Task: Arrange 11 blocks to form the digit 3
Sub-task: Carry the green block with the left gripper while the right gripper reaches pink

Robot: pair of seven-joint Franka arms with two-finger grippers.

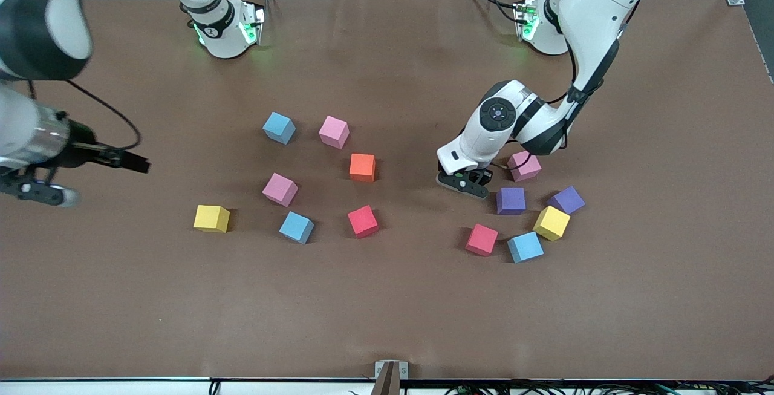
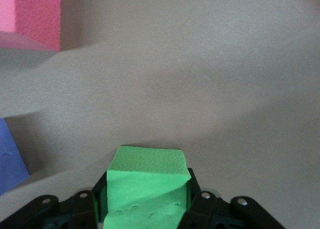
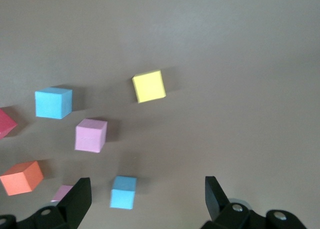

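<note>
The brown matte bench [image 1: 387, 310] carries scattered soft-looking foam cubes. The left gripper [image 2: 146, 209], low at the pink block's [image 1: 525, 166] nine o'clock, has its fingers clamped on the green block [image 2: 147, 186], dented, seemingly gripped near one edge. It could twist loose when lifted. The right gripper [image 3: 147, 196] is moving, fingers spread.

green block [image 2: 147, 186] between the left end effector [image 2: 150, 204] fingers
</note>
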